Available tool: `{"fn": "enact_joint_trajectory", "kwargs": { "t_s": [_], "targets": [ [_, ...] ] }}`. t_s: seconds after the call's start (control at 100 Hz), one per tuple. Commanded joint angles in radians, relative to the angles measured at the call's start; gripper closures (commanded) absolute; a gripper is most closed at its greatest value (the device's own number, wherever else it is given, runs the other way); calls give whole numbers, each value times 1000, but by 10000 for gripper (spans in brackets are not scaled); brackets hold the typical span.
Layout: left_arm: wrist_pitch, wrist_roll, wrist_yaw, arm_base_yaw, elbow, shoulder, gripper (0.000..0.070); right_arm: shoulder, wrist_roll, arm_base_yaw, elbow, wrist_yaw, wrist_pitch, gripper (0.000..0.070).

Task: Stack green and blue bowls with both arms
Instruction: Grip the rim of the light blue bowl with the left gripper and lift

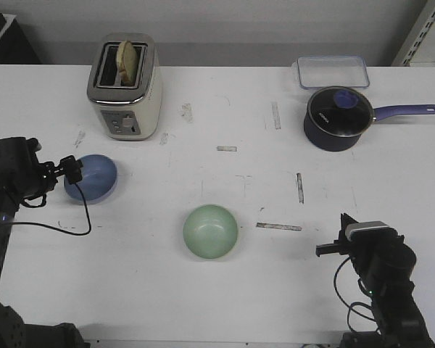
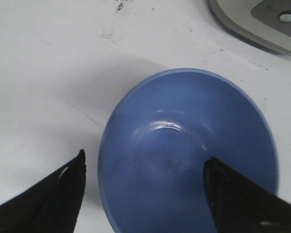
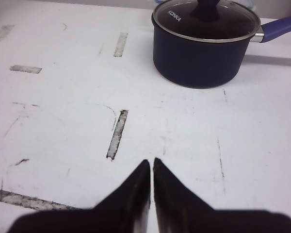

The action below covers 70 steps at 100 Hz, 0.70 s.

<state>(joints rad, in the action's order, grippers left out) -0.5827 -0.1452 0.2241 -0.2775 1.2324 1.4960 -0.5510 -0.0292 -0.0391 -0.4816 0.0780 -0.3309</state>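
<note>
The periwinkle blue bowl (image 1: 94,178) sits at the left of the table and stands level. In the left wrist view the bowl (image 2: 184,145) takes up the centre and lower right. My left gripper (image 2: 144,156) is open above it, with both fingers still higher than the rim. The pale green bowl (image 1: 210,230) stands upright at the table's middle front, alone. My right gripper (image 1: 326,250) is shut and empty at the front right, also in its wrist view (image 3: 151,160), well right of the green bowl.
A cream toaster (image 1: 125,87) with bread stands behind the blue bowl; its base edge shows in the left wrist view (image 2: 262,24). A dark blue lidded saucepan (image 1: 337,118) (image 3: 199,48) and a clear container (image 1: 333,71) are at the back right. Worn tape marks (image 1: 278,227) dot the table.
</note>
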Motion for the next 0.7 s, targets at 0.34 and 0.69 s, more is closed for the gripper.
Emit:
{"fn": "enact_joint_trajectory", "kwargs": {
  "t_s": [0.34, 0.69],
  "targets": [
    [7, 13, 1, -5, 18, 176, 385, -7, -5, -2, -5, -1, 8, 699],
    [13, 13, 2, -5, 20, 174, 700, -7, -6, -1, -5, -1, 3, 699]
  ]
}}
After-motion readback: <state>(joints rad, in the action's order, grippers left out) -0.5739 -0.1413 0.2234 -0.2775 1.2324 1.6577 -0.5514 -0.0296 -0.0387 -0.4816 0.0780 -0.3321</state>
